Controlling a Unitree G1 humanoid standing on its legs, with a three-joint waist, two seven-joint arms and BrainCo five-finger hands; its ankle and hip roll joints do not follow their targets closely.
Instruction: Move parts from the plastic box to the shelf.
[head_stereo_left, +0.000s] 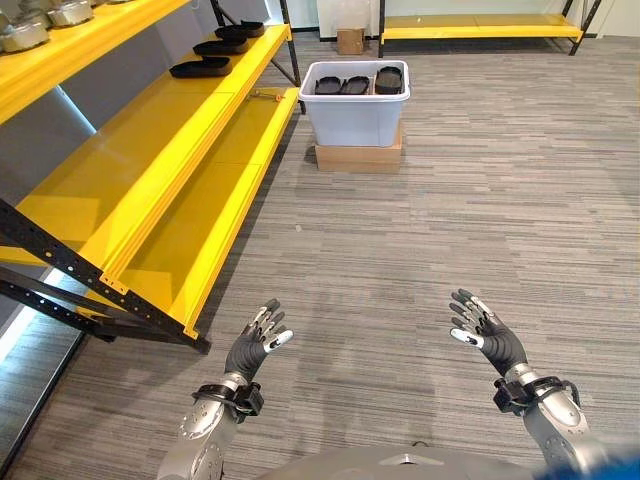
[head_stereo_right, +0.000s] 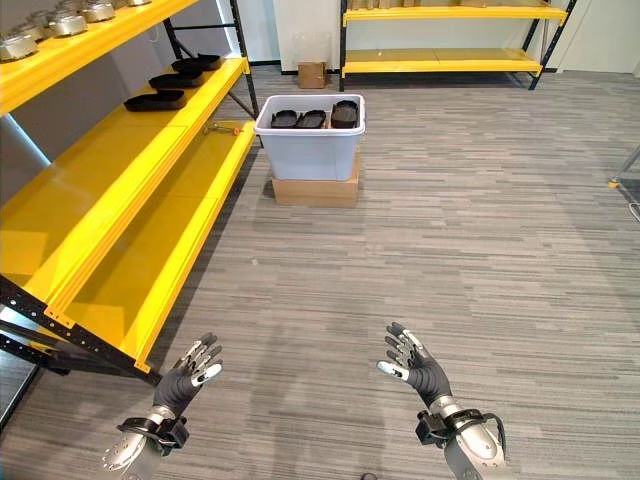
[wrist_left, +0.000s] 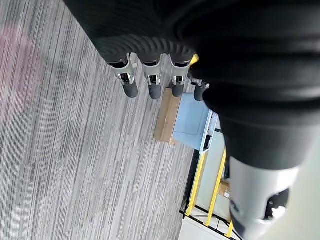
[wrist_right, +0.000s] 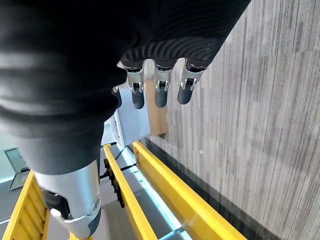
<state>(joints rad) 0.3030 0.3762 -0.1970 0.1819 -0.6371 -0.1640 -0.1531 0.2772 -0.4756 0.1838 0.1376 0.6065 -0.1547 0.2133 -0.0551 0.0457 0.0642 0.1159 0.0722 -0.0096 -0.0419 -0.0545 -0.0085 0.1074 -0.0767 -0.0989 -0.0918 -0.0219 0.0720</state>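
Ahead, the pale plastic box (head_stereo_left: 355, 112) stands on a flat cardboard carton (head_stereo_left: 358, 156), holding three black moulded parts (head_stereo_left: 356, 83) side by side, glossy and rounded, though their exact form is hard to make out from here. Just left of the box runs the yellow steel shelf (head_stereo_left: 150, 150), with several similar black parts (head_stereo_left: 200, 67) lying on it. Well short of the box, the left hand (head_stereo_left: 256, 343) and right hand (head_stereo_left: 487, 330) hang over striped grey carpet (head_stereo_left: 420, 240), fingers straight and spread, empty.

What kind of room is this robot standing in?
Probably a storeroom or workshop: long yellow shelves on a dark metal frame hold black parts, and a plastic box of more parts sits on a cardboard box on grey carpet.
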